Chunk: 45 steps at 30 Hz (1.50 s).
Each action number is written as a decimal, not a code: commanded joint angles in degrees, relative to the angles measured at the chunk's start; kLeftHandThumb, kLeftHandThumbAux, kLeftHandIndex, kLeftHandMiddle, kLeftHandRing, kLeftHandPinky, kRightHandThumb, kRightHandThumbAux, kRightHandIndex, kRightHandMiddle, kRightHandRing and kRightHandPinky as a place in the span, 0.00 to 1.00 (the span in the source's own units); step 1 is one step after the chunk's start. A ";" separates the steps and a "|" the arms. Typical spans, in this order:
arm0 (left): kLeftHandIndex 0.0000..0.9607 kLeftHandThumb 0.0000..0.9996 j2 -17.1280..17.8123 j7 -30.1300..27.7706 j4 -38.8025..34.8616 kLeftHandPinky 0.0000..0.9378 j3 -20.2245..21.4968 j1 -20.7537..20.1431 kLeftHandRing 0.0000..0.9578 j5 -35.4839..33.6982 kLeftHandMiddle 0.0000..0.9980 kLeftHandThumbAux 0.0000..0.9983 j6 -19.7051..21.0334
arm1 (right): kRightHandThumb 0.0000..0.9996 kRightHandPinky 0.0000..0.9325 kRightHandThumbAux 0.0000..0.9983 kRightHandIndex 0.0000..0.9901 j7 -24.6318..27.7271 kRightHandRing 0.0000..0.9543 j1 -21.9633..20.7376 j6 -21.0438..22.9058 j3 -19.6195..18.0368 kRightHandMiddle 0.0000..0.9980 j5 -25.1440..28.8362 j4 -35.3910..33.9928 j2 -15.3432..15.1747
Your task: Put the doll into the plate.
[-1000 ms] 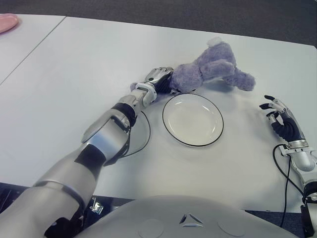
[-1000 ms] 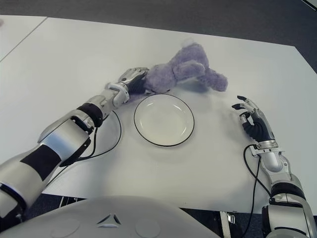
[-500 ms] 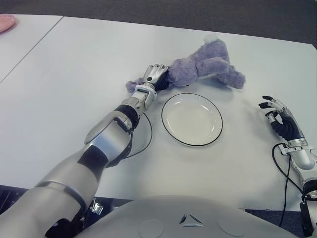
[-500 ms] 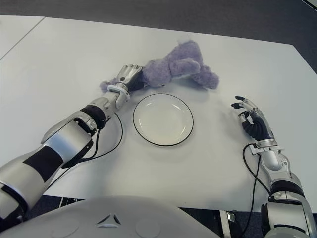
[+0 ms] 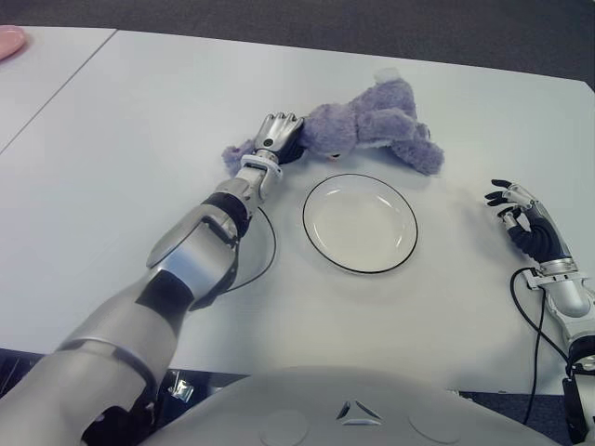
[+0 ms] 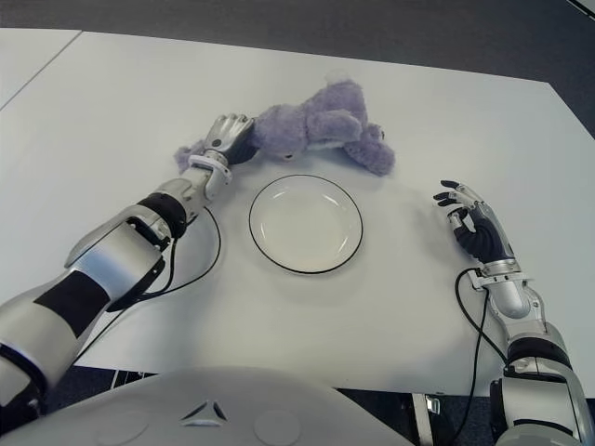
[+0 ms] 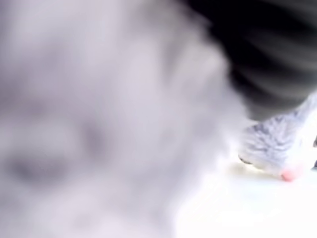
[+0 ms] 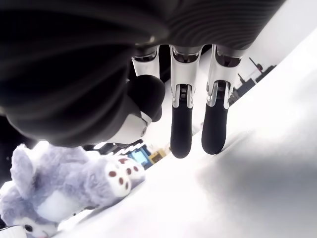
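The left hand [image 5: 275, 137] is clamping its fingers [image 5: 282, 124] on the purple doll [image 5: 372, 125], which is lying on the counter [image 5: 139, 139] just behind the plate [image 5: 360, 223]. The right hand [image 5: 528, 223] is idling with fingers apart, beside the plate.

doll [image 5: 372, 125] dragged leftward; left hand [image 5: 276, 137] moved left with it

Silver arms, black joints, black cables.
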 commanded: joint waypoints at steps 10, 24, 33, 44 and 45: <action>0.46 0.71 6.37 -2.66 -2.23 0.93 -2.62 -4.86 0.91 3.77 0.89 0.71 -7.22 | 1.00 0.45 0.74 0.28 0.31 0.35 4.84 2.95 3.21 0.15 -0.59 4.64 10.71; 0.46 0.71 13.03 -1.72 -9.62 0.88 -2.56 -5.19 0.89 4.63 0.87 0.71 -13.98 | 1.00 0.45 0.74 0.26 -0.69 0.35 4.52 3.41 4.30 0.15 -1.83 4.40 11.04; 0.46 0.71 18.18 -4.21 -17.28 0.90 0.27 -3.60 0.89 2.74 0.87 0.71 -18.35 | 1.00 0.45 0.74 0.25 -0.97 0.34 4.15 3.72 4.80 0.14 -2.15 4.27 11.45; 0.46 0.71 21.84 -7.91 -27.69 0.86 5.30 2.89 0.89 -1.34 0.87 0.71 -21.63 | 1.00 0.45 0.74 0.25 -0.66 0.35 3.78 3.95 5.21 0.14 -2.17 4.50 11.71; 0.46 0.71 22.04 -8.47 -29.05 0.85 5.88 3.78 0.89 -1.86 0.87 0.71 -21.75 | 1.00 0.45 0.74 0.25 -0.74 0.35 3.70 4.04 5.26 0.14 -2.22 4.48 11.73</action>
